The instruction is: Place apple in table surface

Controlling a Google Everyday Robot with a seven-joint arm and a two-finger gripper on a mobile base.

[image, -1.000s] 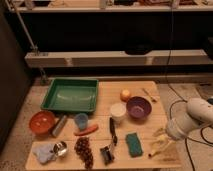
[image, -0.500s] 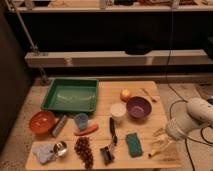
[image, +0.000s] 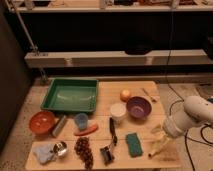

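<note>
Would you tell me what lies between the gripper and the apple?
Camera view: the purple bowl sits between the apple and the gripper at lower right.

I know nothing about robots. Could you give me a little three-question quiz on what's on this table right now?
1. True or false: the small round yellow-orange apple lies inside the green plastic tray.
2. Multiple choice: as the camera sees it, the robot's gripper is over which part of the light tan plank tabletop? A, far left corner; B, near right corner; C, centre.
3. Short answer: what colour is the round bowl nearest the apple?

Key: 1 false, it lies on the tabletop, outside the tray. 2 B. 3 purple.
</note>
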